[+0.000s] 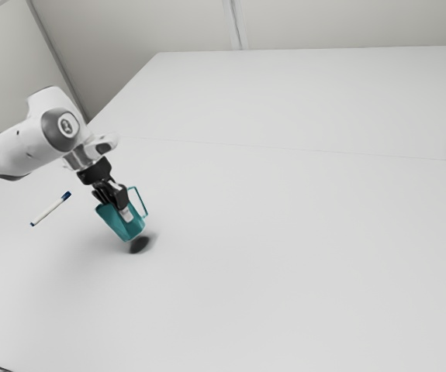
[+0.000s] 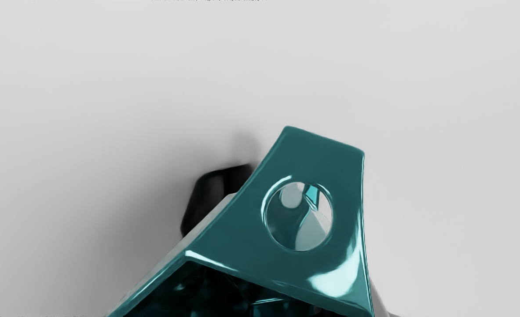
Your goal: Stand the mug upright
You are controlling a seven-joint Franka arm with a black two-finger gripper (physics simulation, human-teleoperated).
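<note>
- Teal, glossy and hard-looking: a mug (image 1: 115, 225) with flat, flaring walls, crisp edges and a slim, angular handle (image 1: 146, 203).
- Matte white and smooth: the table (image 1: 285, 271), with a thin seam across it and pale walls (image 1: 114, 27) behind.
- In the exterior view, a white arm (image 1: 29, 147) reaching in from the exterior view's left, down to a black end effector (image 1: 122, 213) at the mug.
- Also in the exterior view, a slender white marker (image 1: 50, 209) with a dark blue cap, lying on the table near the mug, toward the exterior view's left.
- In the wrist view, a dark, hollow mouth (image 2: 225, 293) and, on one shiny wall, a round, reflective disc (image 2: 298, 216).
- For the end effector, fingers parted by about the mug's width, with grey pads (image 2: 203, 216) against opposite sides of the body, pinching the mug.
- Mug tilted, not upright, mouth toward the end effector and base slanting down, close over a soft dark shadow (image 1: 139, 246) on the table; hard to tell whether touching the surface.
</note>
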